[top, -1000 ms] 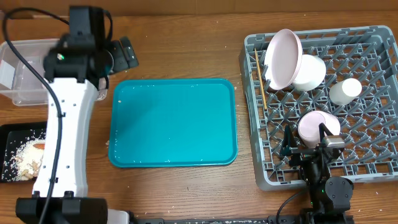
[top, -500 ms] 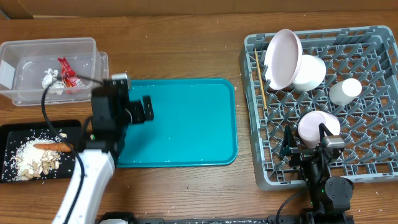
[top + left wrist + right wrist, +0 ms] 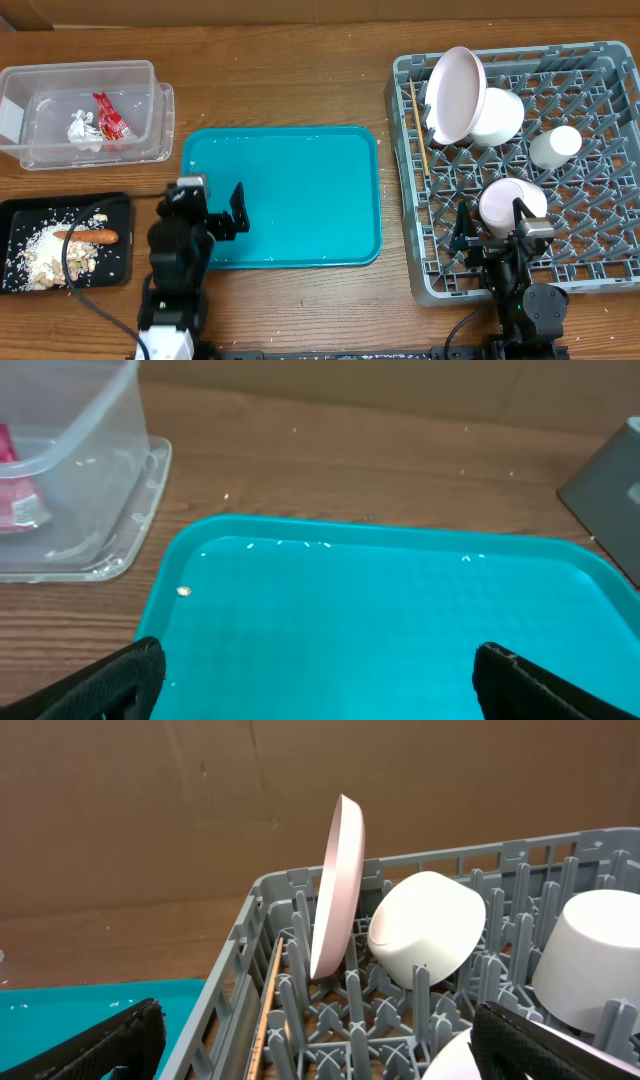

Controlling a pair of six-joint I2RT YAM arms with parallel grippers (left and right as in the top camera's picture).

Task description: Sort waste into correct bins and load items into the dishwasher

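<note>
The clear tub at the back left holds a red wrapper and a crumpled tissue. In the black tray lie an orange sausage stick and pale food scraps. The grey dish rack carries the large plate, bowl, cup, small plate and chopsticks. My left gripper hangs open over the teal tray's left part, holding nothing. Above the rack's near side, my right gripper is open and holds nothing.
The bare teal tray lies mid-table with a few crumbs on it. In the right wrist view the plate stands on edge beside the bowl, with the chopsticks along the rack's left wall.
My left arm has drawn back from over the clear tub to the near left, its open gripper now over the teal tray's left edge. The right arm has not moved.
</note>
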